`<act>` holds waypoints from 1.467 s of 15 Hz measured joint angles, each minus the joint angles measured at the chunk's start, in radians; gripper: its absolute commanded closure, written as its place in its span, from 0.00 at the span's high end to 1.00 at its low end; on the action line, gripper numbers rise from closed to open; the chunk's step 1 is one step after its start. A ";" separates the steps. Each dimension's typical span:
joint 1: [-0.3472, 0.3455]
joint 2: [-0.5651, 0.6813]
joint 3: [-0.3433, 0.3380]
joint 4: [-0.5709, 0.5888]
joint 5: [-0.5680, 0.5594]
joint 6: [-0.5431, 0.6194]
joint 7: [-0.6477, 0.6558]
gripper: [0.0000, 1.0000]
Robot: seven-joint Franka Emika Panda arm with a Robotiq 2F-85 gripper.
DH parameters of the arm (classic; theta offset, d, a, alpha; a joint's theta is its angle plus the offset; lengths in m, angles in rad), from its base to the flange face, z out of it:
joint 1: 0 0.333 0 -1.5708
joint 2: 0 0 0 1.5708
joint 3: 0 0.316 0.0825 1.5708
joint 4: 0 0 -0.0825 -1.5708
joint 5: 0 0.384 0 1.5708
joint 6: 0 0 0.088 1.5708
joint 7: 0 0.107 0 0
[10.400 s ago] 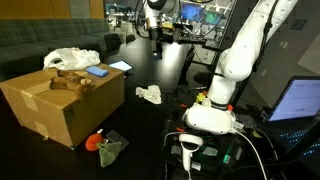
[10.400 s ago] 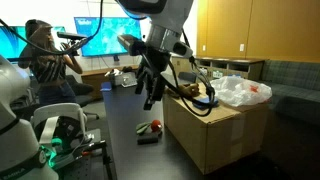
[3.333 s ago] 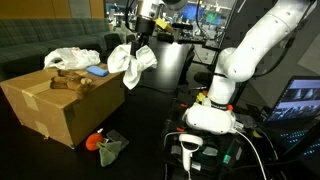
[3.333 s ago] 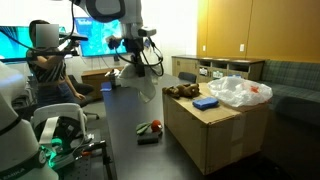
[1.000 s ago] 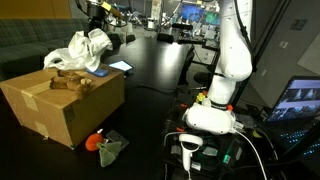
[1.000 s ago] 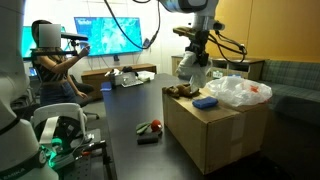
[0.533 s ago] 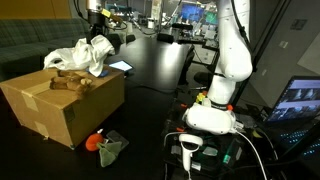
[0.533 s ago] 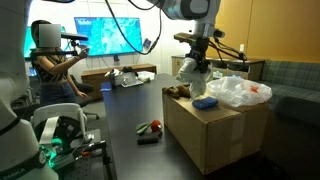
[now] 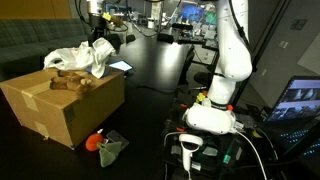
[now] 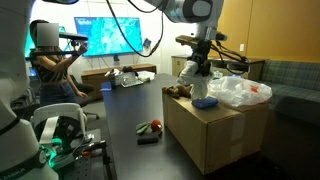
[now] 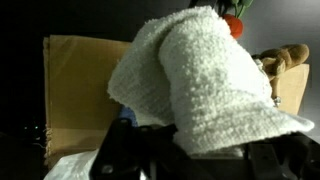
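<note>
Lowered slightly since a second earlier, the end effector (image 10: 200, 62) hangs over the cardboard box (image 10: 205, 135), clenched on a white towel (image 10: 191, 76) that drapes beneath it. Its fingertips are buried in the fabric in both exterior views. Just below the towel lie a brown plush toy (image 10: 180, 91) and a flat blue item (image 10: 204, 102); a crumpled white plastic bag (image 10: 243, 91) sits beside them on the box top. In the wrist view the towel (image 11: 200, 85) fills most of the frame and hides only part of the fingers. Only parts of the box (image 11: 75, 75) and toy (image 11: 286, 58) show there, and the dark foreground shapes are hard to make out.
</note>
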 measured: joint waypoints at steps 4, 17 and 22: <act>0.003 -0.018 0.007 0.002 0.000 0.003 -0.004 0.01; -0.056 -0.006 -0.017 -0.036 0.003 0.001 -0.021 0.00; -0.073 0.009 -0.016 -0.091 0.007 -0.003 -0.053 0.01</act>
